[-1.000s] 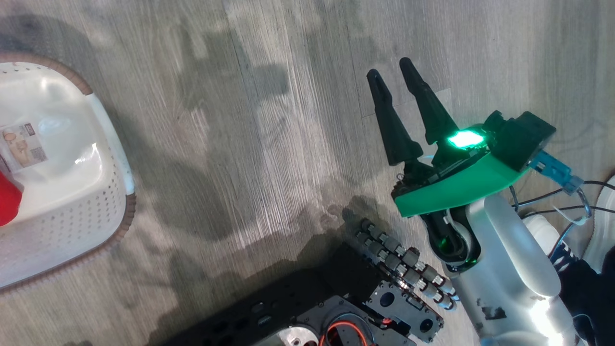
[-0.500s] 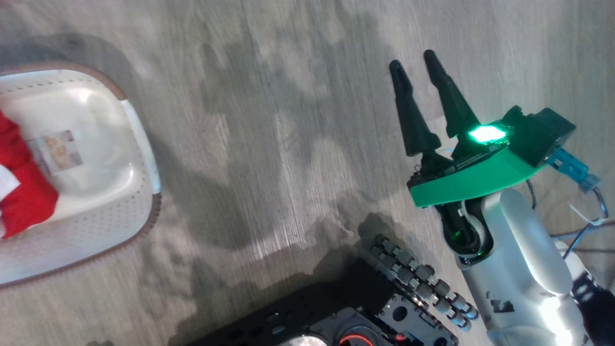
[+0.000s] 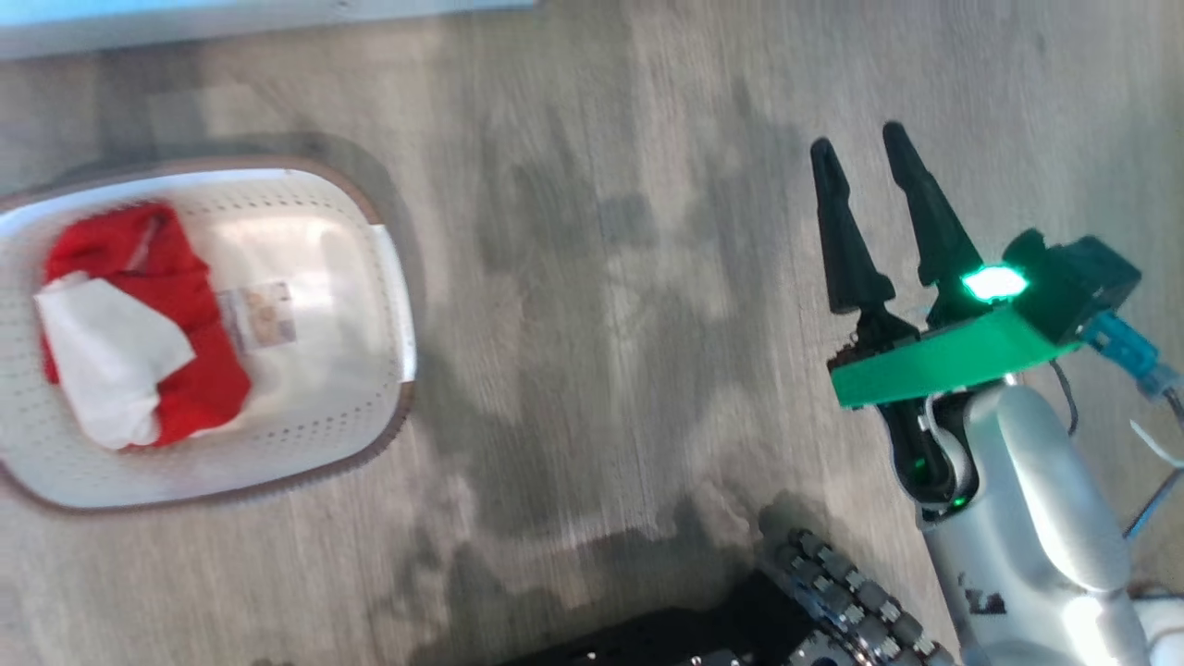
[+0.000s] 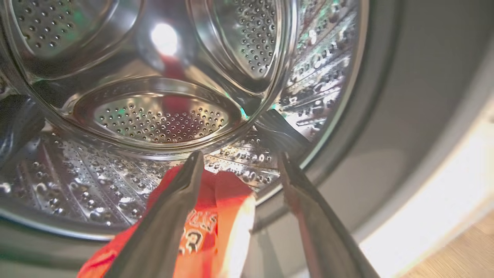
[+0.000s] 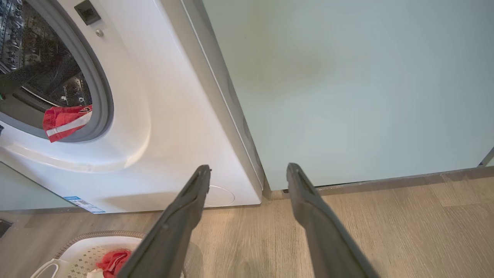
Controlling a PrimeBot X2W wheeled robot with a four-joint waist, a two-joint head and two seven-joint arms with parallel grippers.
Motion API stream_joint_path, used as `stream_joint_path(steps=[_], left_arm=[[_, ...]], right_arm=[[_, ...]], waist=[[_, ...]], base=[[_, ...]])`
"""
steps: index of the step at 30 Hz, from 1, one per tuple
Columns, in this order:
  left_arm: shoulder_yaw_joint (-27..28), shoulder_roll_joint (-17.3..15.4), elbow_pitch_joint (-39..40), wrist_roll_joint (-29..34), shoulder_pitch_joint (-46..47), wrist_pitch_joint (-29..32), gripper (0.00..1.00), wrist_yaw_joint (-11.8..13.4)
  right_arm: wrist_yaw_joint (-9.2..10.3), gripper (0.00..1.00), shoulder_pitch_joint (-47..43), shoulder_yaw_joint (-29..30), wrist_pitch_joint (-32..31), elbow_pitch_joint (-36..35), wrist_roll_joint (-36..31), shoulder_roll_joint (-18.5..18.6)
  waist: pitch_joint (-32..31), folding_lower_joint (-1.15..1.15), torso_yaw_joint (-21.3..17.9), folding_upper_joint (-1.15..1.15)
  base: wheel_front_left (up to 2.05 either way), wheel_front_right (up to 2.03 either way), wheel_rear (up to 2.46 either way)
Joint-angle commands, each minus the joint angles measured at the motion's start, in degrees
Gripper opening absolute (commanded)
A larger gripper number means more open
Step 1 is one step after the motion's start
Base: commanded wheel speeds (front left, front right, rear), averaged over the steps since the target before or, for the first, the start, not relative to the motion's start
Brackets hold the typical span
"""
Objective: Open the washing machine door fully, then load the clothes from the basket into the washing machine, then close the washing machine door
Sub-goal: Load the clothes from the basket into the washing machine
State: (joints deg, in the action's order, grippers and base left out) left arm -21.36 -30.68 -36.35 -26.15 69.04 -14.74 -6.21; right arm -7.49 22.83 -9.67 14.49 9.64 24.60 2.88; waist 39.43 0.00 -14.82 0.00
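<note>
A home laundry corner, a white washing machine (image 5: 170, 116) standing beside a pale teal cabinet (image 5: 347, 85), a laundry basket (image 3: 314, 435) sitting on grey wood-look flooring (image 3: 601, 277), red clothes (image 3: 190, 277) lying inside.

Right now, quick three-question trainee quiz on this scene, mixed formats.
1. Fill in: the left gripper and right gripper are both ____.
2. True or false: the basket holds a red garment.
3. The other red garment lies: A in the basket; B at the drum mouth; C in the right gripper.
Key: 1 open; 2 true; 3 B.
</note>
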Motion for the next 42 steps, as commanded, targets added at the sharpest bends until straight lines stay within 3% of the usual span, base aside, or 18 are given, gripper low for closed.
stream_joint_path(steps=[1,8,11,16,19,24,36,42], left_arm=[[3.3,-2.2,4.8,0.5,-3.6,-0.3,1.0,1.0],[12.1,1.9,23.0,3.6,-25.2,-0.3,1.0,6.0],[14.2,4.3,26.8,4.0,-31.2,-0.3,1.0,6.2],[21.1,11.3,34.3,7.0,-41.8,-0.3,1.0,7.5],[25.2,16.6,37.3,10.3,-46.0,-0.3,1.0,6.4],[28.5,20.5,36.7,14.2,-47.3,-0.3,1.0,4.0],[32.5,23.8,35.5,18.6,-46.0,-0.3,1.0,0.1],[30.1,20.7,30.0,22.0,-44.5,-0.3,1.0,-0.8]], right_arm=[[0.0,1.0,-2.3,-0.4,0.5,-1.5,-0.7,0.0],[0.0,1.0,-3.6,1.1,0.5,-2.3,-2.9,0.0],[0.0,1.0,-3.8,1.2,0.5,-2.4,-3.1,0.0],[0.0,1.0,-4.2,1.5,0.5,-2.7,-3.3,0.0],[0.0,1.0,-4.4,1.6,0.5,-2.7,-3.4,0.0],[0.0,1.0,-4.3,1.3,0.5,-2.3,-3.7,0.0],[0.0,1.0,-3.9,0.8,0.5,-2.3,-3.1,0.0],[0.0,1.0,-3.2,-0.2,0.5,-2.7,-2.0,0.0]], waist=[[-2.5,0.0,2.1,0.0],[-4.4,0.0,3.6,0.0],[-4.7,0.0,3.7,0.0],[-4.9,0.0,4.1,0.0],[-4.9,0.0,4.7,0.0],[-5.1,0.0,4.8,0.0],[-4.7,0.0,4.3,0.0],[-2.6,0.0,3.2,0.0]], base=[[0.0,0.0,0.0],[0.0,0.0,0.0],[0.0,0.0,0.0],[0.0,0.0,0.0],[0.0,0.0,0.0],[0.0,0.0,0.0],[0.0,0.0,0.0],[0.0,0.0,0.0]])
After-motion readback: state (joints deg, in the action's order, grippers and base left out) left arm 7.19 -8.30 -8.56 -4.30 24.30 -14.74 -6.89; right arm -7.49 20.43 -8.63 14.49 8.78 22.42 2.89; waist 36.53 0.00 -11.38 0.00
